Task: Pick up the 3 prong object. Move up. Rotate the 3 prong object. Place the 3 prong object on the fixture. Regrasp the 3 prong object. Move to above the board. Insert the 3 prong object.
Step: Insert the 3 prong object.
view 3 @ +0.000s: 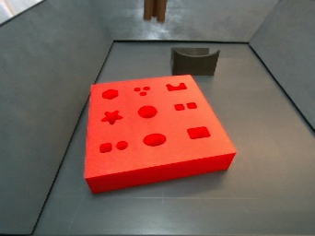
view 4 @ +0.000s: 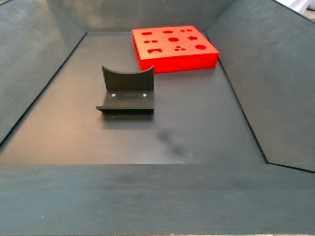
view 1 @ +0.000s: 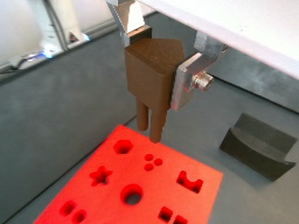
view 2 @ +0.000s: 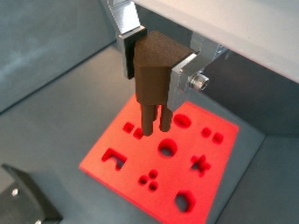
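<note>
My gripper [view 1: 155, 68] [view 2: 155, 63] is shut on the 3 prong object [view 1: 152, 79] [view 2: 153, 74], a dark brown block whose prongs [view 1: 149, 122] [view 2: 158, 118] hang downward. In both wrist views it hovers high over the red board [view 1: 105, 201] [view 2: 128, 153], in one of them by the edge with three small holes [view 1: 151, 162] [view 2: 133, 131]. A side view shows only the prong tips [view 3: 154, 9] at the frame's top edge. The board [view 3: 167, 152] [view 4: 204, 57] lies flat on the floor in both side views. The fixture [view 3: 194, 60] [view 4: 124, 92] [view 1: 260, 144] stands apart from the board, bare.
Grey bin walls [view 3: 55, 55] [view 4: 31, 83] slope up around the dark floor. The board's other cutouts include a star [view 3: 112, 117], circles, an oval [view 3: 154, 140] and squares. A corner of the fixture [view 2: 26, 203] shows in a wrist view.
</note>
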